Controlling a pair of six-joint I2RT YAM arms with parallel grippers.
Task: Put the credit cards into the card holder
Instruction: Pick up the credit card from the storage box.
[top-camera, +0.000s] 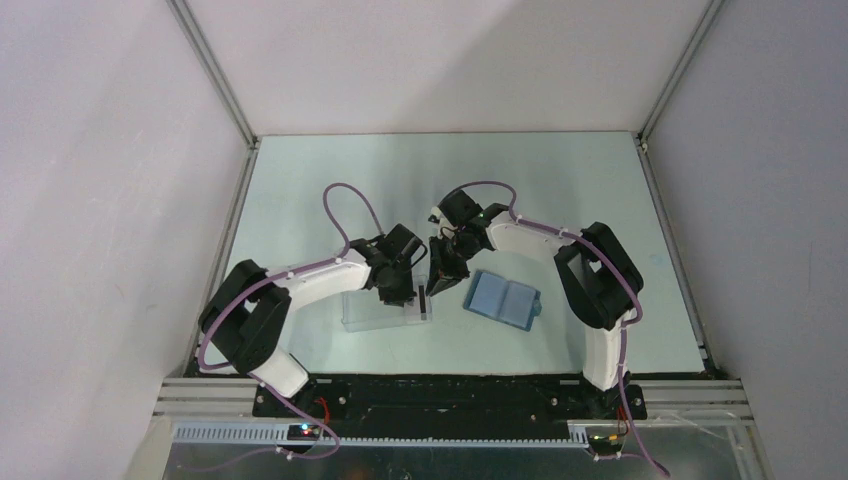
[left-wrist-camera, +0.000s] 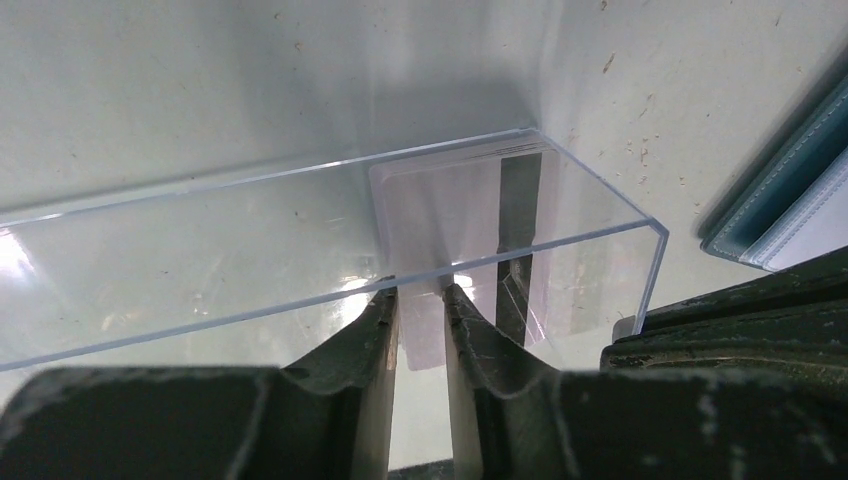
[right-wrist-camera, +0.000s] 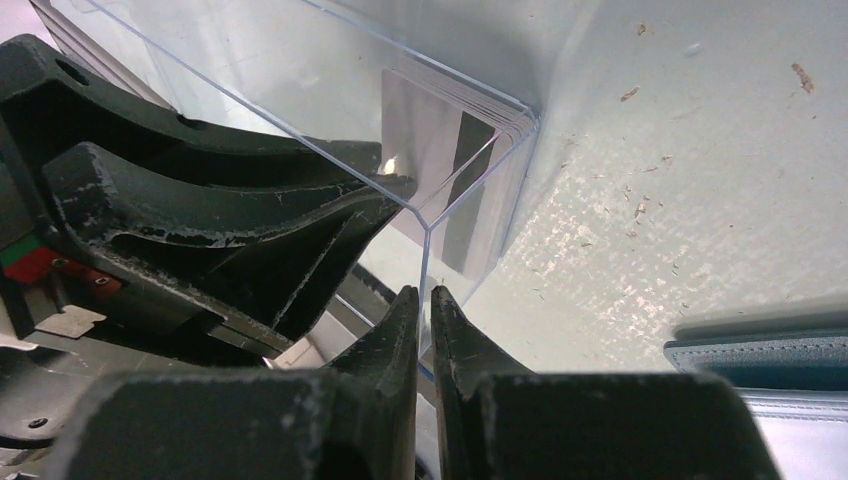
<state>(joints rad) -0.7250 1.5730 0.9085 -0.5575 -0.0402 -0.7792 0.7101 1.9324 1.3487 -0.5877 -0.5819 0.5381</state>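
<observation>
The credit cards (left-wrist-camera: 445, 215) stand as a whitish stack with a black stripe against the right end wall of a clear plastic box (left-wrist-camera: 200, 270), also visible in the right wrist view, cards (right-wrist-camera: 430, 130). My left gripper (left-wrist-camera: 420, 290) reaches at the box's rim, its jaws narrowly open, and a card's face shows through the gap. My right gripper (right-wrist-camera: 424, 292) is shut on the box's end wall at its corner. The teal-blue card holder (top-camera: 503, 300) lies open on the table to the right of the box, its edge in both wrist views (left-wrist-camera: 790, 190) (right-wrist-camera: 770, 365).
The clear box (top-camera: 385, 310) lies near the table's front edge, between the two arms. My left gripper (top-camera: 405, 293) and right gripper (top-camera: 443, 280) are close together above its right end. Enclosure walls stand at the back, left and right of the pale table (top-camera: 560, 190).
</observation>
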